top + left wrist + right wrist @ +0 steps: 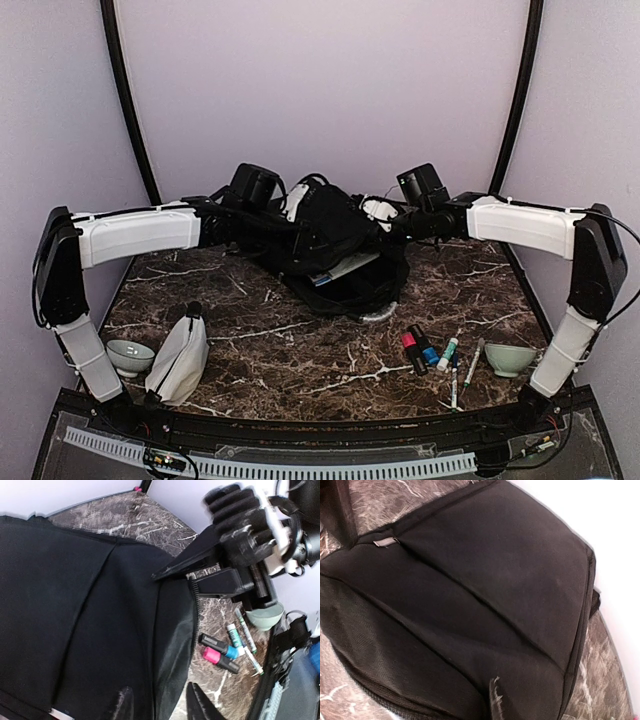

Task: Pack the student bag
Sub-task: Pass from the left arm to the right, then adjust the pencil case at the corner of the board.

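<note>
**Student bag** (335, 250): black fabric backpack, at mid-table between the two claws. Its top is raised and its mouth sags toward the near edge. A white and blue item (343, 268) shows inside.

**Left claw** (160, 707): fingers spread, directly over the bag's black panel, with fabric showing in the gap between them.

**Right claw** (385, 217): at the bag's opposite upper corner. Its wrist view shows only one finger (495, 700), against the fabric. Whether it is spread or pinching cannot be told.

**Markers**: one pink-capped (219, 660) and one blue-capped (220, 645), with black bodies, side by side beyond the left claw on its right.

**Pens**: three slim ones (246, 630), just past the markers.

**Green bowl** (510, 358): near the right arm's base, much closer to the near edge than the right claw.

**Second bowl** (130, 355): by the left arm's base.

**White-grey pouch** (180, 360): just beside the second bowl.

**Table** (280, 340): dark marbled top.
</note>
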Robot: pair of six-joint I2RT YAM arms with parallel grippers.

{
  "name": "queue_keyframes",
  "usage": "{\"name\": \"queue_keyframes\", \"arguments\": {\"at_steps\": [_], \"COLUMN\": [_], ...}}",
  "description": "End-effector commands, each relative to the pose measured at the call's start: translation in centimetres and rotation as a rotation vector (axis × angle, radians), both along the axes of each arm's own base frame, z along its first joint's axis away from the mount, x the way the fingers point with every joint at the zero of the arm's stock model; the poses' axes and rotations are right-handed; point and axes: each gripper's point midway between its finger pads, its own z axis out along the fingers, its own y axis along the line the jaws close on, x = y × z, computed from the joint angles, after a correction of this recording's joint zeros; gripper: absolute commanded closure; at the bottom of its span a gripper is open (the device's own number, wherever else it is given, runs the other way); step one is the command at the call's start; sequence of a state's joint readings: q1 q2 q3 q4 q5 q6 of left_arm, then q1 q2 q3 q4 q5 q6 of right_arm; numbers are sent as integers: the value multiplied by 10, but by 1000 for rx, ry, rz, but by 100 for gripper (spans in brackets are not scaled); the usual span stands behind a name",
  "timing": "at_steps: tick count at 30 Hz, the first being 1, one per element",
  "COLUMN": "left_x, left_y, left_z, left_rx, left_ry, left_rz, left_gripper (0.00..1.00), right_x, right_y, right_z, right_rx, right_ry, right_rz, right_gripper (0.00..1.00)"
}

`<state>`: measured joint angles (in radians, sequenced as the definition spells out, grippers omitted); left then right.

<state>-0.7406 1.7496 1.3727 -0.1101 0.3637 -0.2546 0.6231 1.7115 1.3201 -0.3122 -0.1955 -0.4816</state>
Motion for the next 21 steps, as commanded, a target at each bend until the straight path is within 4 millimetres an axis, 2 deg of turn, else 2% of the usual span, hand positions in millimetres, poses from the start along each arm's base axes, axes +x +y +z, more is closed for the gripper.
{"name": "queue_keyframes", "arguments": {"at_steps": [1, 3, 5, 7, 9, 13, 16, 18, 19, 21], "left_x": [-1, -2, -13, -32, -53, -85, -103, -116, -123, -133], "left_y": [29, 61, 98, 131, 156, 197, 218, 230, 236, 244], "left_z": [14, 2, -12, -26, -41, -58, -61, -62, -63, -66], "left_rx": [142, 278, 420, 537, 633, 774, 830, 864, 887, 914], "left_ry": [7, 57, 137, 225, 307, 396, 432, 467, 482, 502], "left_rz": [86, 203, 323, 412, 449, 513, 549, 573, 578, 579], "left_gripper": [52, 47, 44, 42, 42, 42, 40, 15, 11, 11], "right_x": [8, 6, 3, 2, 2, 1, 0, 0, -1, 0], "right_y": [9, 9, 9, 10, 11, 13, 14, 14, 14, 14], "right_z": [25, 25, 26, 25, 24, 21, 19, 18, 18, 17], "right_rx": [77, 82, 90, 93, 96, 101, 103, 104, 104, 103], "right_ry": [-46, -43, -39, -31, -25, -9, 1, 4, 4, 6], "right_rz": [-7, -5, 2, 5, 6, 12, 14, 16, 18, 17], "right_gripper": [89, 90, 90, 90, 90, 91, 91, 91, 91, 91]}}
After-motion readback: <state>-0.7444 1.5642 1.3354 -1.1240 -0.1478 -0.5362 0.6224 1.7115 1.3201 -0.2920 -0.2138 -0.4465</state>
